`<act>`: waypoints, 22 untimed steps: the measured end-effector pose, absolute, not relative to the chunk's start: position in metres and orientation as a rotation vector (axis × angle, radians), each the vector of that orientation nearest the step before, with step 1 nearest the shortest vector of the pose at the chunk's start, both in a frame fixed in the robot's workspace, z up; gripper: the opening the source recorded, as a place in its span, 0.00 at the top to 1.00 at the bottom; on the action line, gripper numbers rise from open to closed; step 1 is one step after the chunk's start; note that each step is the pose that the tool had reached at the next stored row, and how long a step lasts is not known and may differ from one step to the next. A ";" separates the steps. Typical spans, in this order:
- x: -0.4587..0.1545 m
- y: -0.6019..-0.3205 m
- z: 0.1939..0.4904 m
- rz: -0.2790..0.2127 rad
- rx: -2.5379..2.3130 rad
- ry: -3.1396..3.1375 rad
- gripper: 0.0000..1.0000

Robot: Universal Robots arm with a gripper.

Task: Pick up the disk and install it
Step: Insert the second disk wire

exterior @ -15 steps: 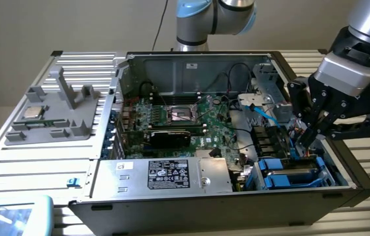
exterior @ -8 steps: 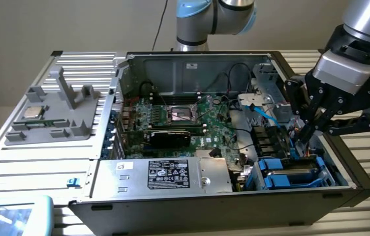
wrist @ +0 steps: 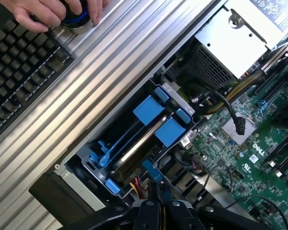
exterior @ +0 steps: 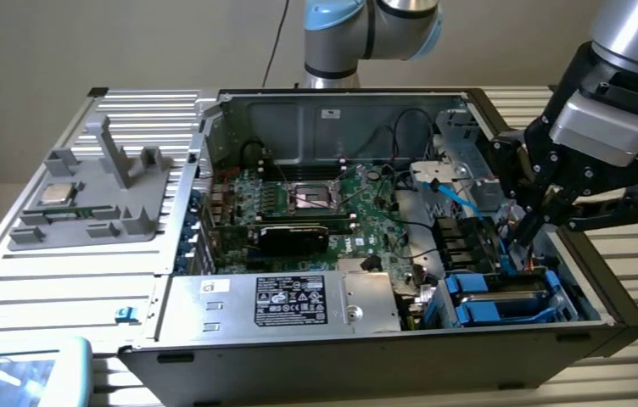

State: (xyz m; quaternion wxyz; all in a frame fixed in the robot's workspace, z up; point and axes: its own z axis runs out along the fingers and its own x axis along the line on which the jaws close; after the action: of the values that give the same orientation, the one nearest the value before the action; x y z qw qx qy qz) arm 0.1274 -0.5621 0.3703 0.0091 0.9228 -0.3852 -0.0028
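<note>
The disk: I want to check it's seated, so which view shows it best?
The wrist view: the disk sits edge-on in its blue carrier inside the drive bay. The exterior view shows the disk smaller, at the case's corner.

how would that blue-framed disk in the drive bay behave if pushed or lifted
The disk looks like a rigid metal slab, so probably stiff and fairly heavy for its size. Standing on edge in the bay, it would likely slide, not tip. Its blue tabs may flex.
</note>
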 end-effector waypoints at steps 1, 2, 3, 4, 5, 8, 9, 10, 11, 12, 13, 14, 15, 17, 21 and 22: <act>0.127 -0.562 0.370 -0.010 2.894 -1.181 0.89; 0.127 -0.562 0.370 -0.011 2.906 -1.158 0.89; 0.127 -0.562 0.370 -0.013 2.918 -1.135 0.89; 0.127 -0.562 0.370 -0.014 2.929 -1.112 0.89; 0.127 -0.562 0.370 -0.015 2.940 -1.090 0.89; 0.127 -0.562 0.370 -0.019 2.973 -1.015 0.89; 0.127 -0.562 0.370 -0.019 2.983 -0.989 0.89; 0.127 -0.562 0.370 -0.020 2.992 -0.963 0.89; 0.127 -0.562 0.370 -0.020 3.001 -0.936 0.89; 0.127 -0.562 0.370 -0.020 3.009 -0.907 0.89; 0.127 -0.562 0.370 -0.020 3.017 -0.879 0.89; 0.127 -0.562 0.370 -0.020 3.025 -0.852 0.89; 0.127 -0.562 0.370 -0.020 3.032 -0.826 0.89; 0.127 -0.562 0.370 -0.020 3.047 -0.770 0.89; 0.127 -0.562 0.370 -0.020 3.073 -0.657 0.89; 0.127 -0.562 0.370 -0.020 3.078 -0.630 0.89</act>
State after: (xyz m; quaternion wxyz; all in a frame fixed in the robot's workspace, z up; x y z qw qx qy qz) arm 0.1274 -0.5622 0.3703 -0.0002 0.9797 -0.2004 -0.0064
